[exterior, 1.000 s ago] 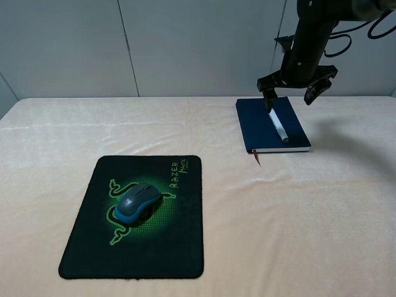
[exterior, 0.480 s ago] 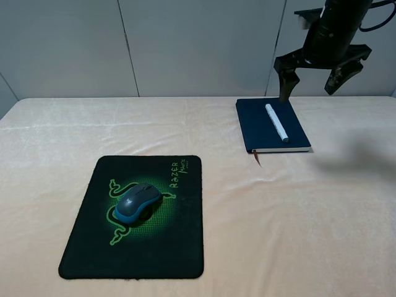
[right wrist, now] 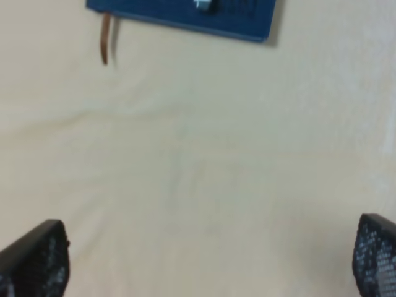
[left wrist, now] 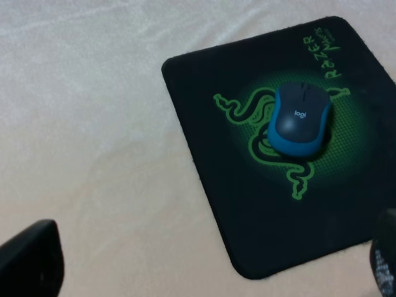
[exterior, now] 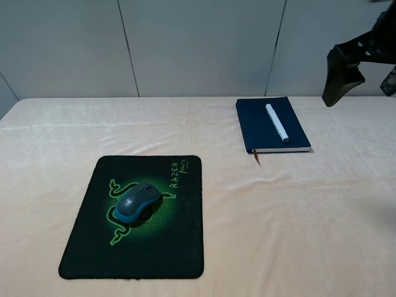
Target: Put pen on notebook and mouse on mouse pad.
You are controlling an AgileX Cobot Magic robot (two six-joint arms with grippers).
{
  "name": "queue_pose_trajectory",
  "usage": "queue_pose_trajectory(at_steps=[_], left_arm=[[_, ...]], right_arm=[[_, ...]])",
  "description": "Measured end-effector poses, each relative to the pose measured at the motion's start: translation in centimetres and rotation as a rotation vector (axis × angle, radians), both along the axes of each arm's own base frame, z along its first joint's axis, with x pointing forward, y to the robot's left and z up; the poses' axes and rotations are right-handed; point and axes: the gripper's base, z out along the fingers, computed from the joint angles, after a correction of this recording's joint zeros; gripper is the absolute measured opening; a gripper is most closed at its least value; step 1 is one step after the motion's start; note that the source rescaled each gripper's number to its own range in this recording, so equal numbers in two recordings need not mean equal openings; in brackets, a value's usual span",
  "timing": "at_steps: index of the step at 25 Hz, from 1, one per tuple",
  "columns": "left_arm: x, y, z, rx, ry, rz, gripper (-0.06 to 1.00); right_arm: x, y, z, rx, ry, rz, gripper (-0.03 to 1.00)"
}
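The right pincer (exterior: 365,71) hangs high above the desk (exterior: 297,210), spread wide and empty, while the slim white pen (exterior: 276,122) lies on the navy hardcover notebook (exterior: 257,127) and the rounded mouse (exterior: 137,202) sits on the black mouse pad (exterior: 167,247).

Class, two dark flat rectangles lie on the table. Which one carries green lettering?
The mouse pad, the black one under the mouse, with its green snake logo and lettering. The navy notebook has a plain cover and holds the pen.
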Motion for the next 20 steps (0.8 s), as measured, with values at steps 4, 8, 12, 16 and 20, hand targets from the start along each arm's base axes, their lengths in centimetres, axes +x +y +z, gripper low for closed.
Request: queue_pose_trajectory(at_steps=[4, 8, 12, 16, 20], left_arm=[[0.0, 0.0, 0.0, 0.000, 0.000, 0.000, 1.00], [0.0, 0.0, 0.0, 0.000, 0.000, 0.000, 1.00], [0.0, 0.0, 0.0, 0.000, 0.000, 0.000, 1.00], [0.0, 0.0, 0.0, 0.000, 0.000, 0.000, 1.00], [0.0, 0.0, 0.0, 0.000, 0.000, 0.000, 1.00]], right_arm=[[-4.7, -0.7, 1.1, 0.068, -0.054, 0.002, 1.00], [-9.4, -1.6, 1.3, 0.120, -0.108, 0.006, 1.00], [-13.9, -2.7, 1.0, 0.148, -0.191, 0.010, 1.00], [-18.4, -3.8, 0.5, 0.178, -0.307, 0.017, 1.00], [-22.2, -4.8, -0.6, 0.205, -0.423, 0.017, 1.00]])
